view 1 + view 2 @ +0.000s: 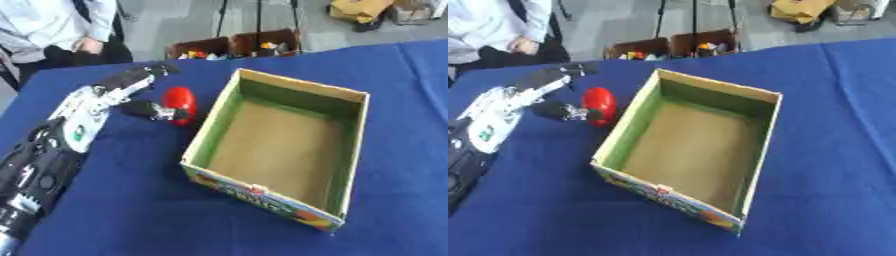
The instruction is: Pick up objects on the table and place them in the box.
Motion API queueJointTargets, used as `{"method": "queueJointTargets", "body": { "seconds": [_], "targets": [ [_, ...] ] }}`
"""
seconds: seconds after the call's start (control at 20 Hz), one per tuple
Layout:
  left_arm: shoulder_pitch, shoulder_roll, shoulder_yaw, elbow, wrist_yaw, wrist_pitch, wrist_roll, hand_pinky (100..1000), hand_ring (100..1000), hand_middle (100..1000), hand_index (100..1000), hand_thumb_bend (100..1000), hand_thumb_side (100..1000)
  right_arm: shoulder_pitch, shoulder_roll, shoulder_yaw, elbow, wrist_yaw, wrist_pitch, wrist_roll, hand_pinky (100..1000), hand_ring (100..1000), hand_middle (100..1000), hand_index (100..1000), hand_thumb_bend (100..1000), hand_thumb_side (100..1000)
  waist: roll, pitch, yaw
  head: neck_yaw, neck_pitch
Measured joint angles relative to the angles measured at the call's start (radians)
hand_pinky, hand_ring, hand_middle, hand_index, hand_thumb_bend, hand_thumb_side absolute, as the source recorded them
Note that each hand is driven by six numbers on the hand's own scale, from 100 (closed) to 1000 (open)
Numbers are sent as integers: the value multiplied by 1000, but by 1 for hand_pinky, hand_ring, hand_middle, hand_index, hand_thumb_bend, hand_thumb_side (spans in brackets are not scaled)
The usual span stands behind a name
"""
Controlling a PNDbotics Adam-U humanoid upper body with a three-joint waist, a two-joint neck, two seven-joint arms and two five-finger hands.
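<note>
Table (131,210): covered with a blue cloth.

Box (350,150): open cardboard, green inner walls, brown floor, printed front; sits near the middle of the table, nothing visible inside.

Red object (180,101): rounded, glossy; lies on the cloth just beside the box's left wall, outside it.

Left hand (131,92): enters from the left; fingers stretched out beyond the red object, thumb reaching to its near side. Thumb appears to touch it; whether the fingers close on it cannot be told.

Right hand: not visible.
</note>
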Motion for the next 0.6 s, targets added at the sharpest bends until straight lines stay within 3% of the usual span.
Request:
{"method": "queueJointTargets", "body": {
  "seconds": [0.15,0.35,0.6],
  "targets": [
    [-1,-3,6,14,-3,10,-12,675,950,975,1000,743,843,-1,1,2,0,0,3,7,771,848,635,801,100,896,2,8,0,5,-2],
    [-1,-3,15,19,-5,15,-32,773,999,983,1000,743,840,-8,8,8,0,0,7,16,773,850,633,801,100,902,7,15,-7,13,-9],
    [-1,-2,26,29,-18,16,-38,771,997,997,1000,750,829,-9,11,8,0,0,9,22,774,852,633,801,100,907,10,24,-11,19,-17]
  ]
}}
